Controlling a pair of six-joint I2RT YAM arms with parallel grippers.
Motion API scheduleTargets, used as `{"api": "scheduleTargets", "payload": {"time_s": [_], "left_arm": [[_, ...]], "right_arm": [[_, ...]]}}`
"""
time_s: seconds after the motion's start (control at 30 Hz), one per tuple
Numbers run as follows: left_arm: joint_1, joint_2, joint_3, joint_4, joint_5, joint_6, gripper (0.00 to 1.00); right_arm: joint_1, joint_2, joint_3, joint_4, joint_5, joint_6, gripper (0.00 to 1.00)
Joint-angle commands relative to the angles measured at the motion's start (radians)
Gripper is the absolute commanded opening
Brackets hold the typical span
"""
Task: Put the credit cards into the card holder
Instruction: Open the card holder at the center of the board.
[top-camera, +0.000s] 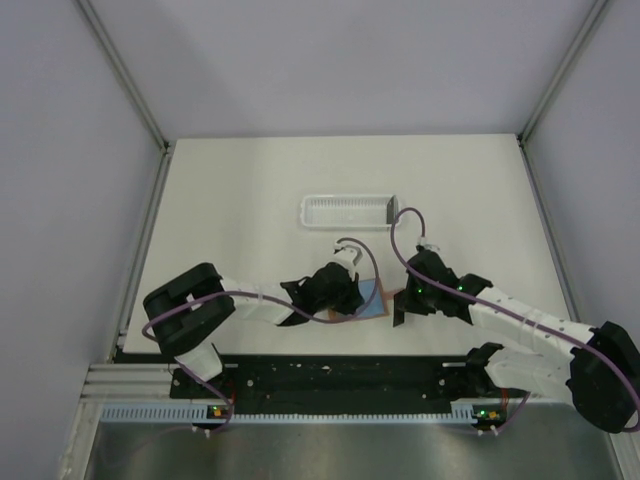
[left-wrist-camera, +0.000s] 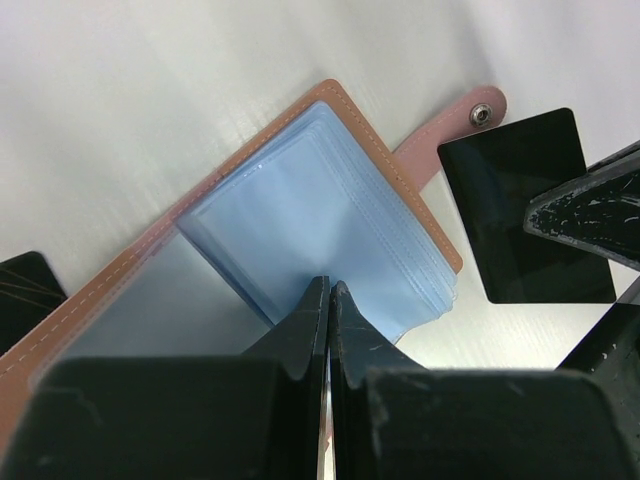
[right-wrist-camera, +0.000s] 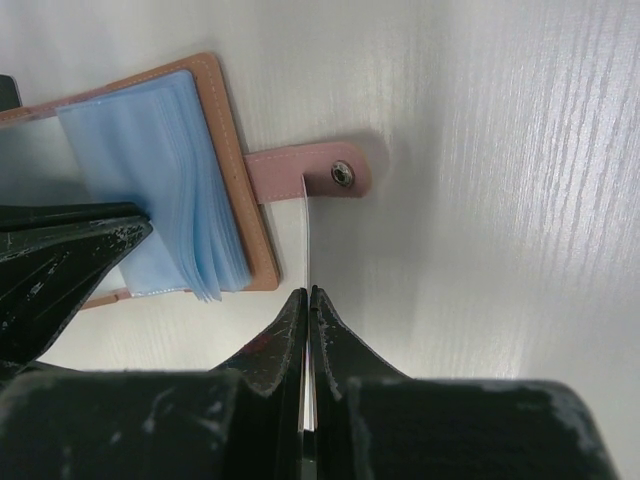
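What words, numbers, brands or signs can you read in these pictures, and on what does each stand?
No text can be read in any view.
Card: plain black face, no print shows.
Other card: only a black corner in view, no print.
Holder: blue sleeves, stitched rim and metal snap, no lettering.
Tray: white, too small to show any mark.

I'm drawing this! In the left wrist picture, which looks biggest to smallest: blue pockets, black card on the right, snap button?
blue pockets: largest
black card: next, though it may sit nearer the camera
snap button: smallest
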Motion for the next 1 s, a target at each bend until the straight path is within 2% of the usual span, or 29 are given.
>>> {"api": "scheduleTargets", "payload": {"time_s": [0.0,0.2,0.4,0.57,0.97], "left_arm": [[0.002,-0.018,-0.051,-0.116,-0.034,0.001,0.0],[0.004,-0.013,-0.076,-0.095,-0.024,-0.005,0.0],[0.002,0.001,-0.091,-0.069,-0.022,-0.012,0.0],[0.004,-0.001,-0.101,-0.055,-0.027,-0.014,0.0],[0.004,-0.004,-0.108,-0.044,-0.025,-0.014,0.0]], "right_arm": [[-0.017,0.005,0.021,-0.015,0.018,0.001,0.0],[-0.019,-0.073,0.032,-0.015,0.001,-0.02,0.0],[-0.017,-0.223,0.079,0.005,-0.12,-0.109,0.0],[-0.019,-0.153,0.133,0.007,-0.248,-0.145,0.0],[-0.017,0.001,0.093,0.071,-0.32,-0.122,0.0]]}}
